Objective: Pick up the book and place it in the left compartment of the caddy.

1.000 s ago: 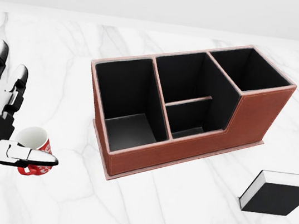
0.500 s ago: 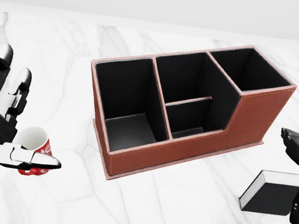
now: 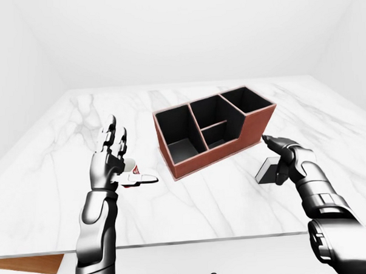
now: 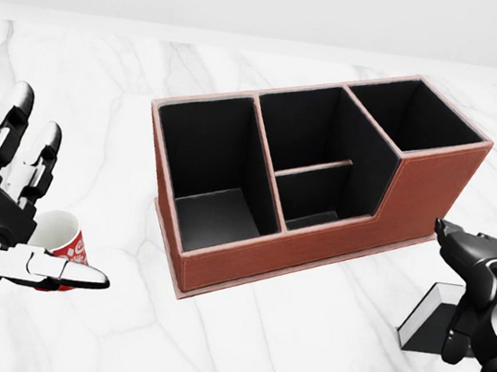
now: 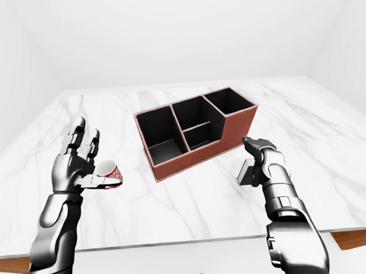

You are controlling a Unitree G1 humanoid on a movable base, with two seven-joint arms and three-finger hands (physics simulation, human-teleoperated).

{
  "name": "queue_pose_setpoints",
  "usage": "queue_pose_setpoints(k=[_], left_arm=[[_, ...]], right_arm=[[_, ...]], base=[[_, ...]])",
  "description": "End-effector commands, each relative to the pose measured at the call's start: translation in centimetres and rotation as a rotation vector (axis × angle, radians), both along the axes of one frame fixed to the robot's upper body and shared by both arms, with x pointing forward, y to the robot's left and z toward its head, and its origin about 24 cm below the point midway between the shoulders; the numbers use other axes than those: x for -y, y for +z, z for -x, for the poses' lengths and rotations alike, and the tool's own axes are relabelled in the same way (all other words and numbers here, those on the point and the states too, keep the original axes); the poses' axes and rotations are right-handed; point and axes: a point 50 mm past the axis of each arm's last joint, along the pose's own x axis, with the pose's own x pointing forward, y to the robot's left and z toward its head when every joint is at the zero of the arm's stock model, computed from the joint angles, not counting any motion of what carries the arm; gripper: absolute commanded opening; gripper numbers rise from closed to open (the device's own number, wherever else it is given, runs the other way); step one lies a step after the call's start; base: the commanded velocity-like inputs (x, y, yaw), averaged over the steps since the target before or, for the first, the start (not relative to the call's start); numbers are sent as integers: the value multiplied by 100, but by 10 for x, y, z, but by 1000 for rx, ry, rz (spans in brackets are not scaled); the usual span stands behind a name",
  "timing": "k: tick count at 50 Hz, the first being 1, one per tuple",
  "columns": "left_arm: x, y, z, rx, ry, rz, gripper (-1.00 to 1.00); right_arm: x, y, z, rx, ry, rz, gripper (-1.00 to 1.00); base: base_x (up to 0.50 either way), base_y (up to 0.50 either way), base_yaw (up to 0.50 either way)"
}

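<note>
Right hand (image 4: 480, 295) shifted over book (image 4: 425, 320), fingers spread

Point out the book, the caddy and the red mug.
book (image 4: 423, 317), head view, its pale lower-left edge beside the right hand.
caddy (image 4: 315, 245), head view, the brown outer wall along its near side.
red mug (image 5: 110, 171), right-eye view, its red patterned side.

In the head view, near the marble table's right edge, the right hand (image 4: 480, 295) covers most of the book (image 4: 423, 317), leaving only its left end showing. Whether the fingers (image 4: 461, 341) touch the cover cannot be told. By the table's left edge, the left hand's thumb (image 4: 49, 267) crosses the red-patterned cup (image 4: 61, 237), hiding its lower side; its print is too small to read.
</note>
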Motion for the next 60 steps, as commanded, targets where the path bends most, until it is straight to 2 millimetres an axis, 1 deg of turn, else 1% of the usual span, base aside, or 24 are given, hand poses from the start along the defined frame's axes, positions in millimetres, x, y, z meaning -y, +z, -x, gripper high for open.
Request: queue_pose_setpoints(k=[1, 2, 8, 9, 10, 11, 14, 17, 23, 28, 33, 36, 38, 39, 42, 43, 49, 53, 55, 58, 59, 60], left_arm=[[2, -3, 0, -14, -3, -9, 100], [2, -3, 0, -14, -3, -9, 100], [3, -5, 0, -20, -1, -13, 100], [3, -5, 0, -20, -1, -15, 100], [3, -5, 0, -21, -1, -16, 100], [3, -5, 0, -21, -1, -16, 100], [4, -6, 0, -24, -1, -19, 100], [4, -6, 0, -26, -2, -20, 100], [4, -5, 1, -22, -1, -22, 100], [3, -4, 1, -17, 3, -18, 100], [1, -4, -1, -19, 6, -18, 100], [-2, -1, -3, -9, 15, -12, 100], [-4, 2, -3, 3, 23, -6, 100], [-5, 1, -4, 0, 27, -4, 100], [-5, 1, -3, -1, 26, -2, 100], [-6, 2, -3, 5, 26, -2, 100], [-7, 2, -4, 1, 28, 0, 100], [-8, 2, -5, 2, 31, 2, 100], [-8, 2, -6, 0, 33, 4, 100], [-9, 2, -7, -1, 38, 6, 100], [-9, 2, -7, -1, 40, 7, 100], [-9, 2, -7, -1, 40, 7, 100]], right_arm=[[6, -17, -1, 36, -22, 78, 100], [6, -17, -1, 36, -23, 79, 100], [16, -19, 2, 64, 14, 255, 100], [16, -20, 2, 67, 34, 304, 41], [17, -20, 3, 68, 36, 314, -38], [17, -20, 3, 61, 44, 332, -98], [16, -21, 3, 56, 68, 377, -100], [15, -21, 2, 56, 70, 377, -100], [11, -14, -2, 98, 81, 390, -100], [6, -12, -3, 74, 111, 421, -100], [-3, 12, -9, 142, 101, 372, -100], [-6, 23, -4, 119, 111, 398, -100], [-14, 40, -2, 170, 110, 365, -100], [-21, 53, 1, 181, 117, 357, -100], [-34, 70, 7, 223, 121, 290, -100], [-41, 80, 9, 239, 133, 268, -100], [-65, 116, 11, 370, 198, 156, -100], [-74, 130, 12, 428, 229, 141, -100], [-78, 134, 12, 445, 243, 128, -100], [-88, 134, 7, 456, 270, 87, -100], [-95, 134, -1, 469, 285, 56, -100], [-95, 134, -2, 469, 289, 55, -100]], base=[[0, 0, 0], [0, 0, 0], [0, 0, 0], [0, 0, 0], [0, 0, 0], [0, 0, 0], [0, 0, 0], [0, 0, 0], [0, 0, 0], [0, 0, 0], [0, 0, 0], [0, 0, 0], [0, 0, 0], [0, 0, 0], [0, 0, 0], [0, 0, 0], [0, 0, 0], [0, 0, 0], [0, 0, 0], [0, 0, 0], [0, 0, 0], [0, 0, 0]])
